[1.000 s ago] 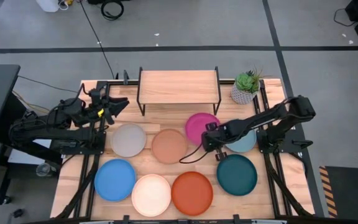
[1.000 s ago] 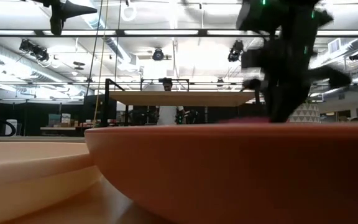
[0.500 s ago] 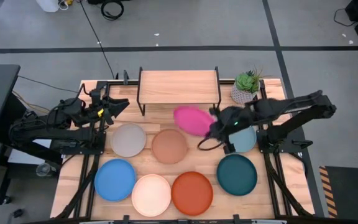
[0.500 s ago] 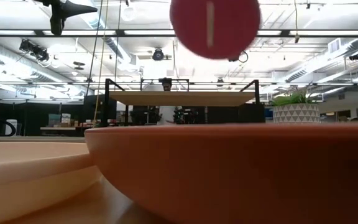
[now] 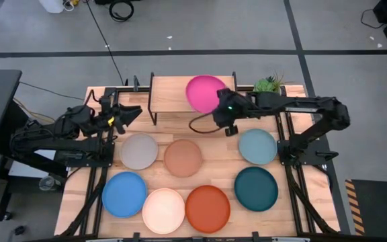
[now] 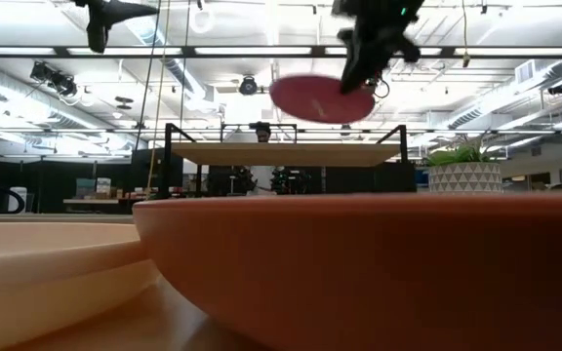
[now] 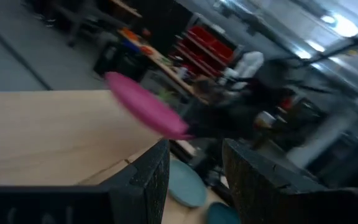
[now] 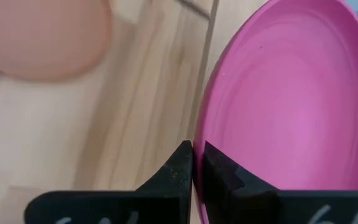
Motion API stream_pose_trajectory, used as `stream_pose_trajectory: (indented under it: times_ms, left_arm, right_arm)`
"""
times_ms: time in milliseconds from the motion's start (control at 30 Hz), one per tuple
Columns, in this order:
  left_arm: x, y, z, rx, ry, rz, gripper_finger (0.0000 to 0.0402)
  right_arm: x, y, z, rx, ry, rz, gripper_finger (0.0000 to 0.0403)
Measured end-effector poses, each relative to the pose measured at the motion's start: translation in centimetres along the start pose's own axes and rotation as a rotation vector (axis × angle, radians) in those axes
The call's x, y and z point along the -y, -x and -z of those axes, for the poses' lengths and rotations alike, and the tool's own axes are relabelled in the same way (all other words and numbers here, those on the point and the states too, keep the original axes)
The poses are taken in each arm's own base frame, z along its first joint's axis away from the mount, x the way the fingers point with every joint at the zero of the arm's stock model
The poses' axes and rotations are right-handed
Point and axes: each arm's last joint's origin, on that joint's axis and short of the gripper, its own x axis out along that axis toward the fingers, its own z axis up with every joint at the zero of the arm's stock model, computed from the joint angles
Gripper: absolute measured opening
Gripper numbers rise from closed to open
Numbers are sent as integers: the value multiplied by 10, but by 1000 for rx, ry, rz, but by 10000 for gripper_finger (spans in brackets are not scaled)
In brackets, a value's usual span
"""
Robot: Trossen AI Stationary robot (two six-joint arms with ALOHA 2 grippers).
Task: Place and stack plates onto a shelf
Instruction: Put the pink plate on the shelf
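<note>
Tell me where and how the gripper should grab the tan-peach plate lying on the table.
Grip the tan-peach plate at its raised rim, one finger inside and one under the lip, since it lies flat and shallow. Probably come from above at the edge nearest the shelf, where the gaps to the grey plate and pale blue plate leave room.

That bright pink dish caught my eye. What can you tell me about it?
The magenta plate is round, shallow and matte, with faint rings on its face. The right end effector pinches its rim, fingers shut on the edge. It hangs slightly tilted in the air above the right part of the shelf, a light-wood top on thin black legs, not touching it. Nothing but the end effector touches it.
</note>
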Motion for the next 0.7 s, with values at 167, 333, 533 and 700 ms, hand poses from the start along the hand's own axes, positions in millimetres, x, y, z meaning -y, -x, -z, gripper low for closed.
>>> stream_pose_trajectory:
  times_ms: [167, 333, 533, 700]
  left_arm:
    - [11, -2, -6, -87, -151, 19, 155]
    - [28, -13, -11, -256, -409, -8, 155]
    - [45, -34, 7, -494, -568, 52, 155]
    - [47, -43, 36, -738, -613, 68, 155]
  right_arm:
    - [9, -26, 9, -96, 19, 0, 33]
    - [16, -43, 18, -153, 3, -10, 35]
    - [19, -46, 25, -177, -49, -51, 42]
    - [21, -39, 27, -136, -134, -92, 88]
